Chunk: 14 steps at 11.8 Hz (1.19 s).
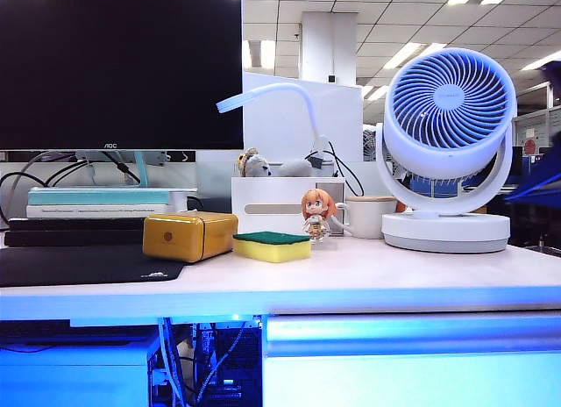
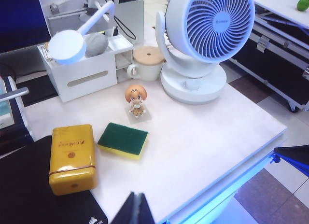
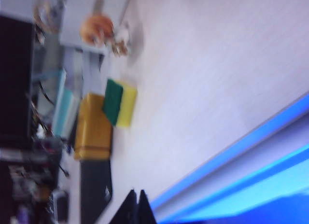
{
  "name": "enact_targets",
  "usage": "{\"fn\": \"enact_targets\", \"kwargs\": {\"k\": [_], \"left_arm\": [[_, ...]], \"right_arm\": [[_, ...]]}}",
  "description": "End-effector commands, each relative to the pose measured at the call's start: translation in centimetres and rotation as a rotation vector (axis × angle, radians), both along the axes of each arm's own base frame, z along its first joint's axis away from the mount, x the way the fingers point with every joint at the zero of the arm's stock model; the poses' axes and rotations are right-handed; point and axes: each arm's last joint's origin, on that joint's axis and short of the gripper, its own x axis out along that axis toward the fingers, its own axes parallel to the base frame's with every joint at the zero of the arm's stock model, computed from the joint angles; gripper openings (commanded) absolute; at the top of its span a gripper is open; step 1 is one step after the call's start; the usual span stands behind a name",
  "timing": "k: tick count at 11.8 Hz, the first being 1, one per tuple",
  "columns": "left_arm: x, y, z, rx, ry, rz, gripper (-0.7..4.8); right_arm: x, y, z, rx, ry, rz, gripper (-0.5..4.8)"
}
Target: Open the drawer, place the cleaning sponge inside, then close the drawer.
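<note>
The cleaning sponge (image 1: pixel 272 246), a yellow block with a dark green top, lies flat on the white desk (image 1: pixel 394 271) beside a golden box. It also shows in the left wrist view as the sponge (image 2: pixel 122 140) and, blurred, in the right wrist view as the sponge (image 3: pixel 119 104). The drawer (image 1: pixel 412 367) is the wide blue-lit panel under the desk's front edge, and it sits flush. My left gripper (image 2: pixel 136 210) hovers above the desk's front edge, shut and empty, well short of the sponge. My right gripper (image 3: pixel 136 208) is also shut and empty, above the front edge.
A glossy golden box (image 1: pixel 189 235) stands left of the sponge on a black mat (image 1: pixel 79 265). Behind are a small figurine (image 1: pixel 316 216), a mug (image 1: pixel 365 217), a white fan (image 1: pixel 447 153), a white organizer (image 1: pixel 267 201) with a lamp, and a monitor (image 1: pixel 118 69).
</note>
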Motion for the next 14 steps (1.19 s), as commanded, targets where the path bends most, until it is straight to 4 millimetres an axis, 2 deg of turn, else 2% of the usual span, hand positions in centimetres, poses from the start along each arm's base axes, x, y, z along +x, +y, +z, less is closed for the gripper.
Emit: {"fn": "enact_targets", "kwargs": {"k": [1, 3, 5, 7, 10, 12, 13, 14], "left_arm": [[0.0, 0.0, 0.6, -0.022, -0.042, -0.001, -0.05], [0.0, 0.0, 0.6, -0.022, -0.042, -0.001, -0.05], [0.0, 0.0, 0.6, -0.021, -0.040, -0.001, -0.05], [0.0, 0.0, 0.5, -0.019, -0.037, -0.001, -0.05], [0.0, 0.0, 0.5, -0.018, -0.037, -0.001, -0.05], [0.0, 0.0, 0.5, -0.018, -0.037, -0.001, -0.05], [0.0, 0.0, 0.5, -0.018, -0.037, -0.001, -0.05], [0.0, 0.0, 0.5, -0.018, -0.036, -0.001, -0.05]], "right_arm": [[-2.1, -0.1, -2.5, 0.040, 0.051, -0.028, 4.43], [-2.2, -0.2, -2.6, 0.008, 0.044, -0.037, 4.66], [-1.3, -0.8, -3.2, 0.010, -0.005, -0.072, 4.79], [-1.0, -3.4, -3.5, 0.013, -0.024, -0.187, 4.79], [-2.1, -7.9, -3.7, 0.045, -0.019, -0.325, 4.79], [-1.7, -8.2, -4.4, 0.061, -0.068, -0.209, 4.79], [-0.9, -8.4, -5.4, 0.108, -0.094, -0.149, 4.79], [0.0, -8.8, -7.2, 0.123, -0.050, -0.139, 4.79]]}}
